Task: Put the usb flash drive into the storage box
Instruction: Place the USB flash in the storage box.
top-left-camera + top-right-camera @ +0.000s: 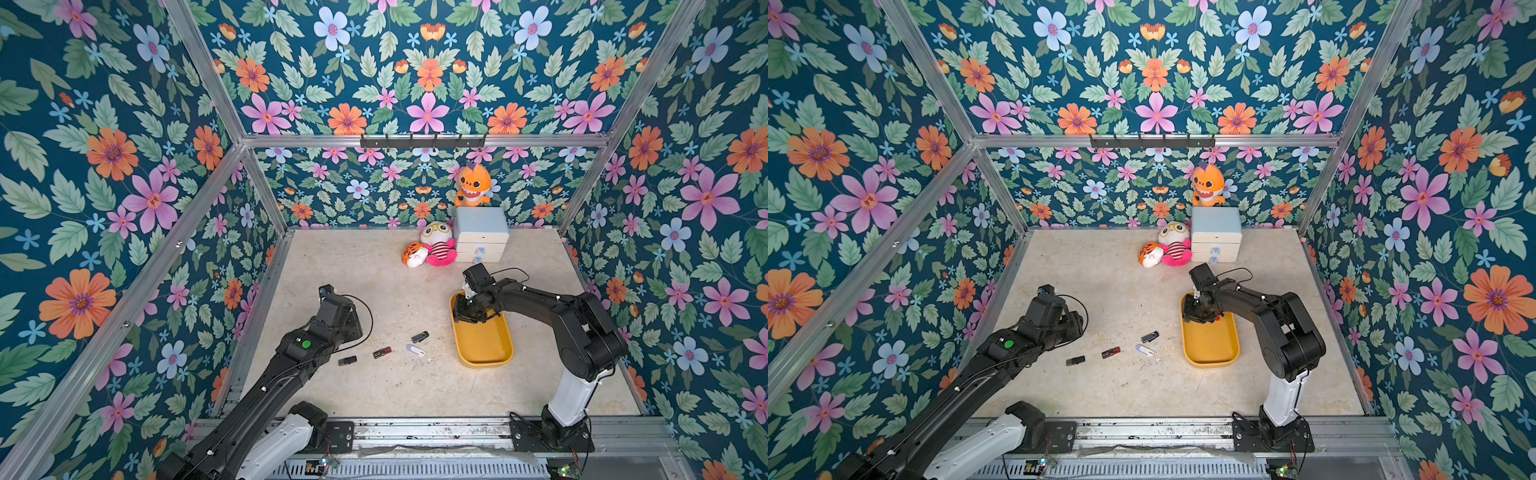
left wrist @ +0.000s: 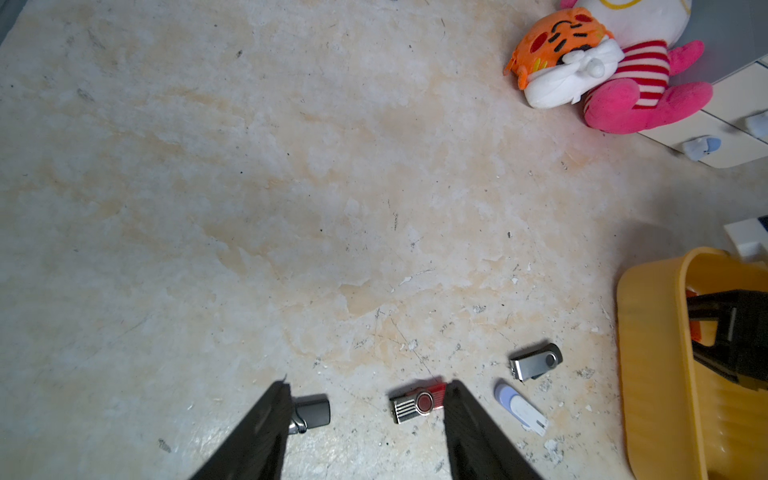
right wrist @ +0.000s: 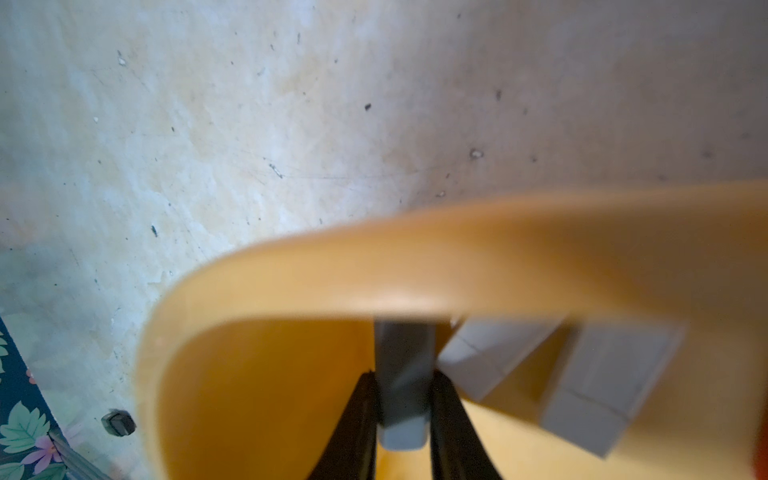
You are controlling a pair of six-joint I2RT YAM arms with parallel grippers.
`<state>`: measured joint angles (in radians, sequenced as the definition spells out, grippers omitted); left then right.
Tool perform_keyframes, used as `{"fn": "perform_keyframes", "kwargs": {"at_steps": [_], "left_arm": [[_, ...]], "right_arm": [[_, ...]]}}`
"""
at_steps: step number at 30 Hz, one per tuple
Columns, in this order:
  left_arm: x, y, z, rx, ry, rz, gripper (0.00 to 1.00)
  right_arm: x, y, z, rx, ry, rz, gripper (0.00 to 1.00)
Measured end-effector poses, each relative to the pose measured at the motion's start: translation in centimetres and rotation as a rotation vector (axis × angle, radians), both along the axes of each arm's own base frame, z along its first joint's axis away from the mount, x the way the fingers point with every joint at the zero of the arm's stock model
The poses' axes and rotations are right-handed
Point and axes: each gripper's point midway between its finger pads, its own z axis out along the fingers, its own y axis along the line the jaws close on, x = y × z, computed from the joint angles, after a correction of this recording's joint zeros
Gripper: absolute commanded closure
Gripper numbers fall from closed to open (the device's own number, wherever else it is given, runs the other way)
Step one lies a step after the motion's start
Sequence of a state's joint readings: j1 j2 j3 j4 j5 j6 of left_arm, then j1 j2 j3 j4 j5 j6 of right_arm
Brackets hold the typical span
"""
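The storage box is a shallow yellow tray with rounded corners and low walls. It lies flat on the bench nearer the right edge, its long side running front to back. At its far end a slim grey usb flash drive is pinched in my right gripper, low against the far wall. Two pale blocks beside it are too blurred for me to name. Four other drives lie flat on the bench, left of the box's near end, in a loose row. The swivel drive, black and silver, is closest, then the white-and-lilac drive, the red-and-silver drive and the black drive.
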<state>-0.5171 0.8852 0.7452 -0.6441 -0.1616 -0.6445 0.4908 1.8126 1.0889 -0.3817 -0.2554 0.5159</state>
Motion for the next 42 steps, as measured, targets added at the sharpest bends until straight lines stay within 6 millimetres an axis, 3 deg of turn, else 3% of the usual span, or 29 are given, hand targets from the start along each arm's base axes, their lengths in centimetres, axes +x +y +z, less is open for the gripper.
{"fn": "perform_keyframes", "kwargs": {"at_steps": [8,15,19,22,25,28,31,36,38,42], "left_arm": [[0.0,0.0,0.0,0.000,0.000,0.000,0.36],[0.0,0.0,0.0,0.000,0.000,0.000,0.36],[0.0,0.0,0.0,-0.001,-0.001,0.000,0.35],[0.0,0.0,0.0,-0.001,0.001,-0.002,0.23],[0.0,0.0,0.0,-0.001,0.002,-0.002,0.21],[0.0,-0.2,0.0,-0.004,0.001,-0.011,0.21],[-0.1,-0.8,0.1,-0.023,0.002,-0.044,0.22],[0.0,-3.3,-0.2,-0.092,0.023,-0.128,0.24],[-0.2,-5.0,-1.1,-0.098,0.053,-0.181,0.24],[-0.7,-10.6,-2.7,-0.039,0.115,-0.351,0.24]], "right_arm": [[-0.6,-2.0,0.3,-0.086,0.007,-0.045,0.79],[-0.7,-2.0,0.8,-0.076,0.006,-0.038,0.77],[-0.4,-1.7,0.9,-0.076,-0.001,-0.025,0.71],[-0.2,-1.6,0.3,-0.083,0.008,-0.014,0.61],[-0.3,-1.5,0.0,-0.083,0.015,-0.006,0.51],[-0.3,-1.5,0.5,-0.080,0.005,0.000,0.49],[-0.4,-1.7,2.3,-0.066,-0.034,0.006,0.49],[-1.9,-2.6,7.5,-0.006,-0.170,0.003,0.48],[-3.2,-3.4,8.4,0.005,-0.211,0.003,0.48],[-6.2,-6.2,8.6,-0.021,-0.293,-0.014,0.48]]}}
